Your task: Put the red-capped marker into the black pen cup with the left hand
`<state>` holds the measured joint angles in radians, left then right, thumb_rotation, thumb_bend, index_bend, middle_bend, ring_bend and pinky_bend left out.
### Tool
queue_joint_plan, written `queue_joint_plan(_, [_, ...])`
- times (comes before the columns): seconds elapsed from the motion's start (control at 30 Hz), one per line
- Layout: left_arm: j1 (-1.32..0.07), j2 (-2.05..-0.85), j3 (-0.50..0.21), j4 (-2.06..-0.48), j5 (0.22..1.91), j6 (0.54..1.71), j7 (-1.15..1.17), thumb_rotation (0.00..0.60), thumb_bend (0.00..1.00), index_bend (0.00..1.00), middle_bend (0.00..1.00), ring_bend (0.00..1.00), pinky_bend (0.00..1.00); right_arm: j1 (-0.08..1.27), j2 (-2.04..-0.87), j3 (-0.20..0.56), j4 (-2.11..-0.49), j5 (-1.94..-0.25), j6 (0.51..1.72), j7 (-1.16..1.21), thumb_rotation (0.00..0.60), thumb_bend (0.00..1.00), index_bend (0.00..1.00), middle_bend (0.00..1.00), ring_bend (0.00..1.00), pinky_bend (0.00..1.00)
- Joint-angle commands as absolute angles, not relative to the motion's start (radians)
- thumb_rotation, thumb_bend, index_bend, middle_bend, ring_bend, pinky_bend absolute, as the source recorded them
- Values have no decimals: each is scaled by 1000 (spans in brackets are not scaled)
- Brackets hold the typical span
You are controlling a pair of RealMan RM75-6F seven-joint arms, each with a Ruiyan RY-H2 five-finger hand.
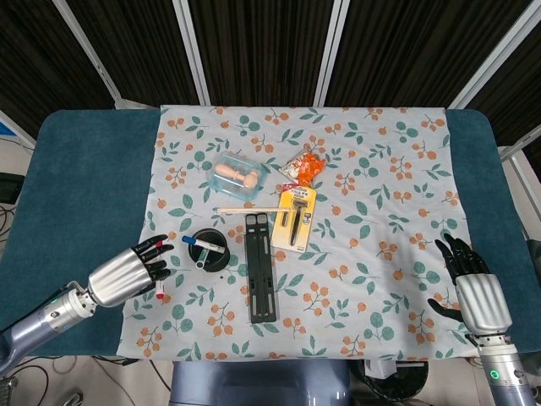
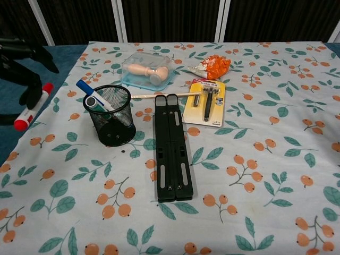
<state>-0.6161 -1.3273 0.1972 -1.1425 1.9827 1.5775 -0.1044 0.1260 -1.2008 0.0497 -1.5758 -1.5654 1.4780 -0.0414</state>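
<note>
My left hand hangs above the cloth's left edge and pinches the red-capped marker. In the chest view only its dark fingers show at the top left, with the marker slanting down from them, red cap lowest. In the head view the red cap pokes out below the hand. The black mesh pen cup stands upright to the right of the hand, apart from it, and holds a blue-capped marker. My right hand hovers with fingers apart at the table's right edge, holding nothing.
A black folding stand lies just right of the cup. Behind it are a thin wooden stick, a clear box with a wooden piece, a razor pack and an orange packet. The flowered cloth covers the table's middle.
</note>
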Motion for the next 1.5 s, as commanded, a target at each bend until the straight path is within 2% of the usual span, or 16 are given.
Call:
queue_joint_plan(0.03, [-608, -1272, 173, -1253, 1966, 1613, -150, 600, 342, 624, 619, 232, 204, 126, -1201, 49, -1576, -1567, 1478, -42, 600, 164, 0, 0, 0, 182])
queue_joint_plan(0.27, [-617, -1206, 119, -1448, 1911, 1607, -195, 600, 342, 623, 615, 232, 204, 126, -1200, 50, -1576, -1567, 1479, -39, 600, 164, 0, 0, 0, 182])
queue_joint_plan(0.57, [-647, -1229, 8, -1665, 1680, 1438, -234, 600, 342, 626, 617, 232, 210, 128, -1202, 48, -1575, -1569, 1476, -35, 600, 163, 0, 0, 0, 182])
queue_joint_plan(1.0, [-660, -1352, -65, -1768, 1496, 1290, -174, 600, 342, 627, 618, 232, 212, 129, -1202, 46, -1576, -1571, 1472, -33, 600, 164, 0, 0, 0, 182])
queue_joint_plan(1.5, [-643, -1434, -91, -1764, 1368, 1193, -148, 600, 341, 626, 615, 232, 212, 129, -1200, 44, -1578, -1573, 1472, -32, 600, 164, 0, 0, 0, 182])
